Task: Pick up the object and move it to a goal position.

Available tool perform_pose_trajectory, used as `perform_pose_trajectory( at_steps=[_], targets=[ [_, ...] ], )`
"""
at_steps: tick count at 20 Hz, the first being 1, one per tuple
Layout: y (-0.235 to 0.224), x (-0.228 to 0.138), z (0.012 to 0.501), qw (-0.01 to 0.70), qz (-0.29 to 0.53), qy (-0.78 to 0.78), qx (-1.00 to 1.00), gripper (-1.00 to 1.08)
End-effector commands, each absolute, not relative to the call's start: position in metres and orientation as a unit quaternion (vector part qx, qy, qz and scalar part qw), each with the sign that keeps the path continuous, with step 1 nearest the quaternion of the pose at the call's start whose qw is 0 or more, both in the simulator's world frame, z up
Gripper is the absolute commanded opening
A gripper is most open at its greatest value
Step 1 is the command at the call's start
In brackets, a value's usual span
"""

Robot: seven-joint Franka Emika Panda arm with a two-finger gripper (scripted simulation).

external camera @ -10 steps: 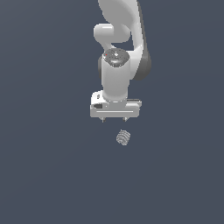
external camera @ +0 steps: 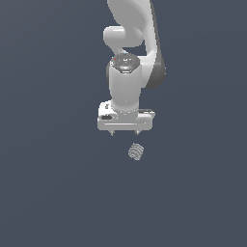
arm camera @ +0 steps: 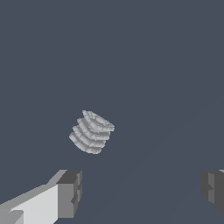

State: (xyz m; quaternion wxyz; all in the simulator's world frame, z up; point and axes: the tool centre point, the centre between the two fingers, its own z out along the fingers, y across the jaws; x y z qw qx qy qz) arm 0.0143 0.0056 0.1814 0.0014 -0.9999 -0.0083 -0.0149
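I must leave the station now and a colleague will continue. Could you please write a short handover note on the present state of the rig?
Gripper: open and empty, fingers spread wide, pointing down.
Object: the small ribbed grey lump lies on the dark floor, free, not touched by any finger. In the exterior view it sits just below the gripper and slightly toward that view's right; in the wrist view it lies ahead of the fingertips, not between them.
Done: the arm is near the object.
Left: centre the gripper over the object, descend, close, lift, carry to the goal. No goal marker is visible in either view.
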Motion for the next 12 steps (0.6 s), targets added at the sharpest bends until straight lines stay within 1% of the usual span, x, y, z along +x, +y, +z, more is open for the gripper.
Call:
perform_pose_trajectory(
  at_steps=[1,12],
  targets=[
    [0.0043,0.0156,0.1821,0.002,-0.017,-0.01,-1.0,1.0],
    [0.0104,0.0173,0.1733,0.003,-0.015,0.017,-1.0,1.0]
  ],
)
